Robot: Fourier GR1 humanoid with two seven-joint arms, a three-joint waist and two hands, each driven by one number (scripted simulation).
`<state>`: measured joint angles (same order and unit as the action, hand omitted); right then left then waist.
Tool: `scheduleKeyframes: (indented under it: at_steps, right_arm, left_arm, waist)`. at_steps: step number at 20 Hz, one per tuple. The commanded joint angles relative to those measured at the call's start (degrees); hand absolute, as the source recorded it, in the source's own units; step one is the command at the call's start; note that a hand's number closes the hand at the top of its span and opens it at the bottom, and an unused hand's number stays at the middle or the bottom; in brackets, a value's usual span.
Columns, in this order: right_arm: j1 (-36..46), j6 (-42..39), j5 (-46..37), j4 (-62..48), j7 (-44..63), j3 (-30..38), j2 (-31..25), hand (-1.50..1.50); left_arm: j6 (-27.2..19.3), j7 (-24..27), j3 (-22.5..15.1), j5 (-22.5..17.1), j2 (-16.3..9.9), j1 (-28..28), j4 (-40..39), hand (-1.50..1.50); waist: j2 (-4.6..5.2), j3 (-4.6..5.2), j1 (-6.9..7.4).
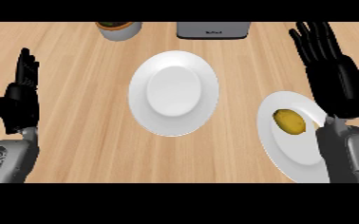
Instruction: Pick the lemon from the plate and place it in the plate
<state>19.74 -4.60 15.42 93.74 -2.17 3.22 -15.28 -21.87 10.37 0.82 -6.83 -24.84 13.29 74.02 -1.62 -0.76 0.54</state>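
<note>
So, in the head view, which is the only view I have, the task looks to me not yet begun. The lemon (289,121) lies on the plate at the right (275,137), a little toward the upper part of it, and no hand touches it. The plate in the middle (144,92), where I judge the lemon must go, has nothing on it. My right hand (328,64) is above and to the right of the lemon, near the right edge of the view, with the fingers straight and apart, pointing away from me; it holds nothing. My left hand (21,95) rests at the left edge, fingers up and straight, also holding nothing, well apart from both plates. At the far side of the counter (77,123) I see a grey pot (119,30) and a grey box (213,30); they are not in the way. All is left to do: bring the right hand down to the lemon, close on it, lift, carry it to the middle plate and let go.
</note>
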Motion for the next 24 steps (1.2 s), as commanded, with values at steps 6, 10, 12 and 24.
scheduleKeyframes:
  at_steps: [6,10,12,24]
  right_arm:
    - [1.7,-12.1,16.1,-2.4,13.8,-6.9,3.6,-1.50]
    - [-4.4,-15.2,-16.0,3.1,-4.1,-14.1,-10.7,1.50]
    - [-12.8,-14.6,-9.4,-4.8,-7.5,-12.4,-5.8,-1.50]
    - [-14.9,-13.6,-19.0,-4.7,-30.3,-1.3,-16.1,-1.50]
  left_arm:
    - [8.4,-9.0,-8.9,0.5,1.9,4.6,1.1,0.00]
    - [9.9,-10.6,-10.3,-0.7,3.4,2.7,1.3,0.00]
    - [10.2,-8.6,-10.9,-0.4,3.7,-0.7,3.2,0.00]
    - [12.3,-14.7,-9.8,0.5,4.2,0.9,6.4,0.00]
  waist:
    - [1.83,0.71,-1.33]
    - [1.87,0.60,-1.99]
    - [1.97,0.56,-0.72]
    - [1.48,0.76,-0.65]
